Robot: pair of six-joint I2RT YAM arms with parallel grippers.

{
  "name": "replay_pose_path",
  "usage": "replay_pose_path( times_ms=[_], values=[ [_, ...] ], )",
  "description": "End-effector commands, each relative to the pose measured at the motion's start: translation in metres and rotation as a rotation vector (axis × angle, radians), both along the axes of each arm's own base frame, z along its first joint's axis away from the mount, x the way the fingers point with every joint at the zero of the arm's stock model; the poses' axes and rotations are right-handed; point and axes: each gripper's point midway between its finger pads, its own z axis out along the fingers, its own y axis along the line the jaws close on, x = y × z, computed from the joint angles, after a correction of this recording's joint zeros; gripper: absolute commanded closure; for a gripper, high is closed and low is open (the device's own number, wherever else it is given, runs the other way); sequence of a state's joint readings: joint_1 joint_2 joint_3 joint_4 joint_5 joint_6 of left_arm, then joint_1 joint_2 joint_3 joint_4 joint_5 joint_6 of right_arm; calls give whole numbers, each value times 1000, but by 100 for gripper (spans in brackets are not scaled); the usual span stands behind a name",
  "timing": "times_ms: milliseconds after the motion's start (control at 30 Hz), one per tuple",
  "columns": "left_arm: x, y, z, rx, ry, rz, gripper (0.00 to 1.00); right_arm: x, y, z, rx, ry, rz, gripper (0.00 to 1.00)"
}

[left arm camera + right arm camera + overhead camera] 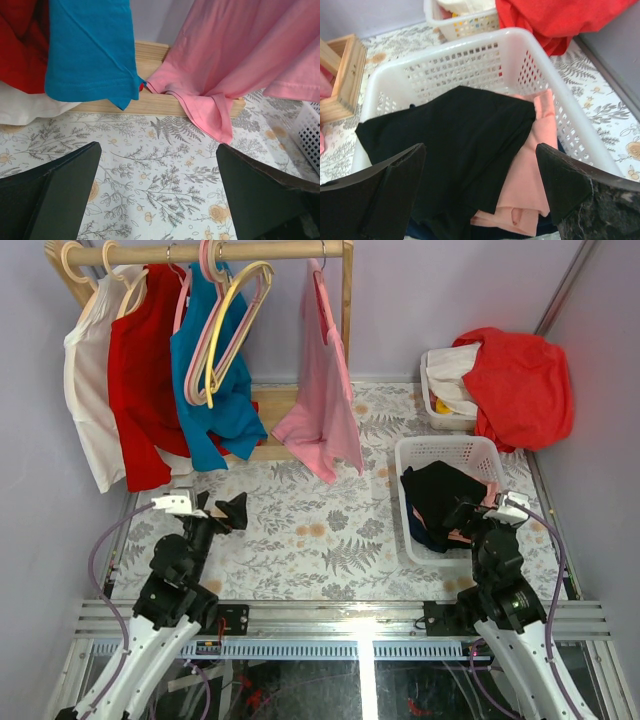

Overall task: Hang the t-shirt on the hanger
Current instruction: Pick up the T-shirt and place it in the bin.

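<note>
I can read no text, label, brand, number or sign in any of my three views. The t-shirt [465, 145] in the basket [485, 45] shows me only plain black cloth, and the table [300, 530] carries just a flower-and-fern pattern.

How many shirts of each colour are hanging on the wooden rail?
White shirt: 1
Red shirt: 1
Teal-blue shirt: 1
Pink shirt: 1
Total: 4
</note>
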State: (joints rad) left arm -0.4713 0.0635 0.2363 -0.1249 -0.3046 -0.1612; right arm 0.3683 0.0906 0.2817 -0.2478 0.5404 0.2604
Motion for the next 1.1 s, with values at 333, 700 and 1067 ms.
replay_pose_path(
  times_ms=[333, 700, 1067],
  values=[
    [-6, -1, -4, -9, 58, -12, 0, 3, 32, -4, 41, 56, 164, 1],
    [9, -4, -18, 28, 153, 20, 0, 9, 46, -8, 28, 72, 233, 1],
    [12, 1, -13, -38, 152, 71, 0, 13, 59, 15, 116, 78, 260, 1]
  ],
)
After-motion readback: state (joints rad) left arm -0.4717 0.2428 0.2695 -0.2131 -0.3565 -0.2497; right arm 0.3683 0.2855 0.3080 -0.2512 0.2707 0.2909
